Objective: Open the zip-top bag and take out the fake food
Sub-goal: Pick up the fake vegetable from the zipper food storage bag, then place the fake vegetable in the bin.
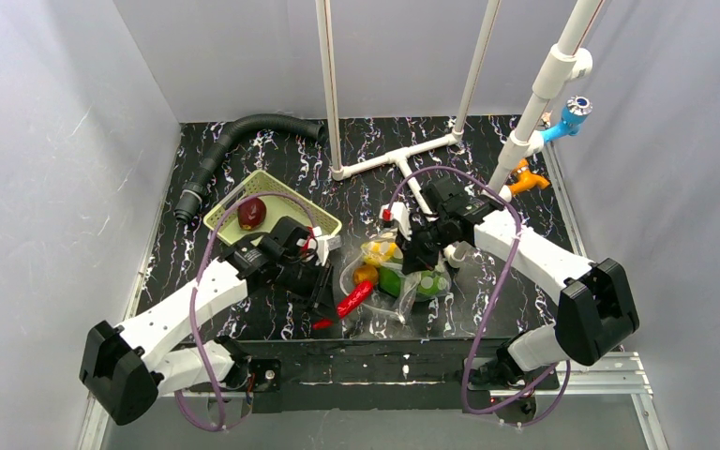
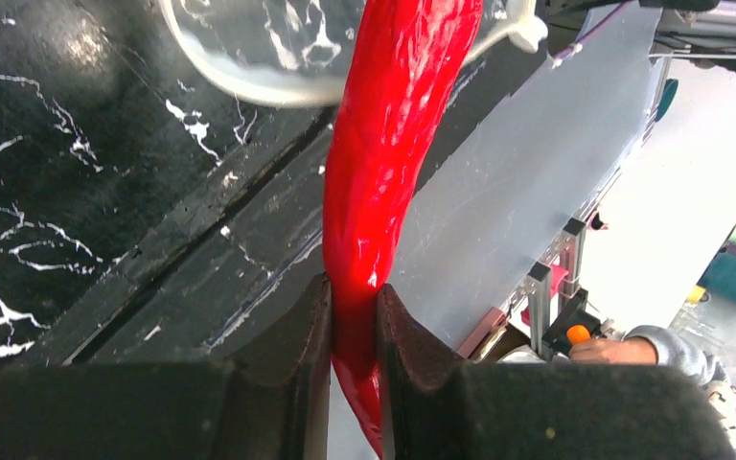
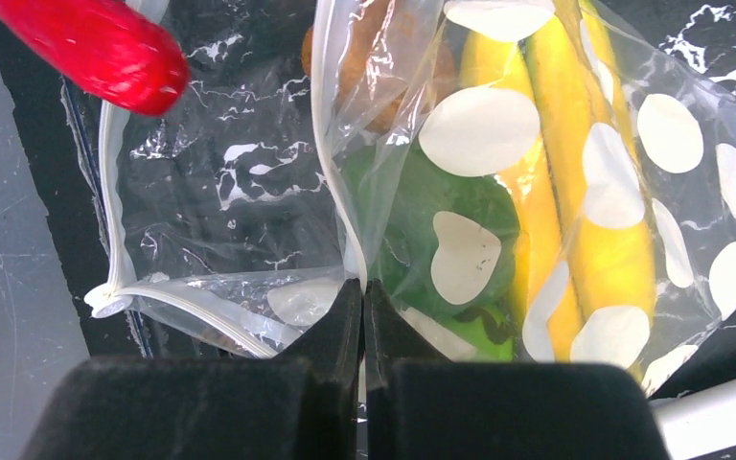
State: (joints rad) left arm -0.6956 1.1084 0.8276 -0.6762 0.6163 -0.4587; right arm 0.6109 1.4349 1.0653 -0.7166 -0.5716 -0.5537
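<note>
Your left gripper (image 2: 353, 305) is clenched on the red pepper (image 2: 395, 144), low on its length. The pepper's long axis runs straight out ahead of the fingers, with the far end toward the bag (image 3: 230, 201) mouth and the short end poking back between the pads. Just under the tool, the table (image 2: 67, 192) front edge runs diagonally, and open tabletop lies ahead-left.

Your right gripper (image 3: 363, 299) is pinched tight on the bag's zip rim, with the bag spread ahead of it. Ahead-right lie the banana (image 3: 551, 220), pointing lengthwise away from the tool, and a green piece (image 3: 407, 206). An orange piece (image 3: 383, 57) farther ahead is blurred by plastic.

The left wrist view cuts off the pepper's far tip, so you cannot tell whether it has cleared the mouth.
</note>
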